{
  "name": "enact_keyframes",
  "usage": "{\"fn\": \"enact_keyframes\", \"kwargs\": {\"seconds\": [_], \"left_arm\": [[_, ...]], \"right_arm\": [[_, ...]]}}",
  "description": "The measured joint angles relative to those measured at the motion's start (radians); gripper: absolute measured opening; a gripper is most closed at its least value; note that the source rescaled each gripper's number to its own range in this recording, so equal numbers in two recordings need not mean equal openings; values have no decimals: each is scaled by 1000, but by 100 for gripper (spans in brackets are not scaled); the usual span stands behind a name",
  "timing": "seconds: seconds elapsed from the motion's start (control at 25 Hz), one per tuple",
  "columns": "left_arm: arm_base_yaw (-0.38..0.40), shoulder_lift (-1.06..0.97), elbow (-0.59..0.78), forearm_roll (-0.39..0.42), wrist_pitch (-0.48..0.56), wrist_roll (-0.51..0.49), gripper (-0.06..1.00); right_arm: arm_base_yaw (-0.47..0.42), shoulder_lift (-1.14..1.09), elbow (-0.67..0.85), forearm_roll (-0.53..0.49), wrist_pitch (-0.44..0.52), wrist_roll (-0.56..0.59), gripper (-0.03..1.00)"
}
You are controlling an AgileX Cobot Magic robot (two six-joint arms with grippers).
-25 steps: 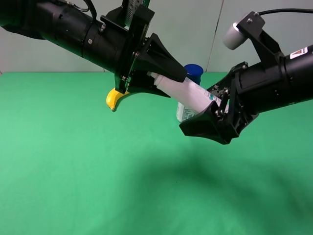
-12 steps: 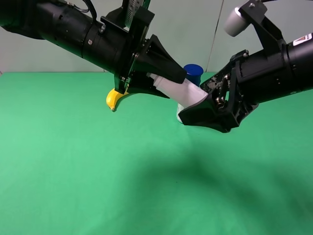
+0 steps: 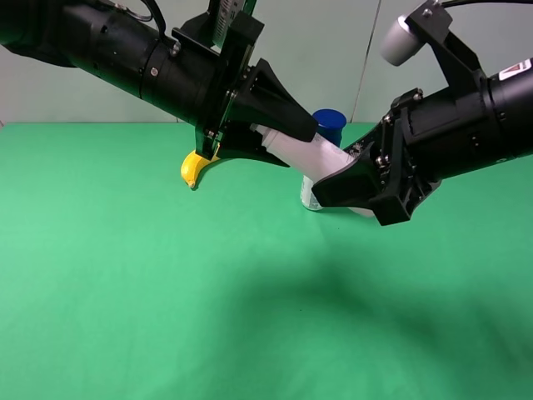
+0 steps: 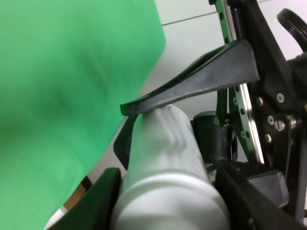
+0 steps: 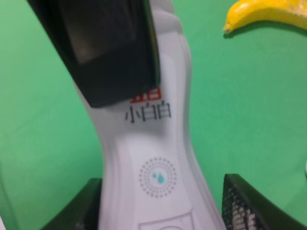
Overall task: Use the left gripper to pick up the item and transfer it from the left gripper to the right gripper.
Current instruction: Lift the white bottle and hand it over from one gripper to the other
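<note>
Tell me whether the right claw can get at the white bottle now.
Probably yes. The right claw has a finger on either side of the white bottle at its free end, nothing between. The left claw grips only the other end. Whether the right one has clamped is unclear.

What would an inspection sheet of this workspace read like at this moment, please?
Surface: green cloth, lying flat, with the arms' shadow on it.
Job's things: white bottle, in the air, tilted, between the two grippers.
Clutter: banana and blue-capped can on the cloth behind the arms.
Grippers: left gripper shut on one end of the bottle; right gripper has its fingers on either side of the other end, firm grip not confirmed.
Cables: black cable looped on the left arm; second cable above the right arm.
Surroundings: pale wall behind the cloth; nothing else seen.
</note>
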Motion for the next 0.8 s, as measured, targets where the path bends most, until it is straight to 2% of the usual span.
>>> {"fn": "enact_keyframes", "kwargs": {"seconds": [0.52,0.56,0.64,0.72,0.8], "left_arm": [[0,0,0,0,-1,-1,0],[0,0,0,-1,-3,-5,6],[0,0,0,-14,-9,-19,35],[0,0,0,-18,-18,-34,72],[0,0,0,-18,-22,-39,92]], "right_arm": [[0,0,0,-1,3,4,22],[0,0,0,-7,7,6,22],[0,1,0,-9,11,9,21],[0,1,0,-10,13,10,21],[0,1,0,-11,14,10,21]]}}
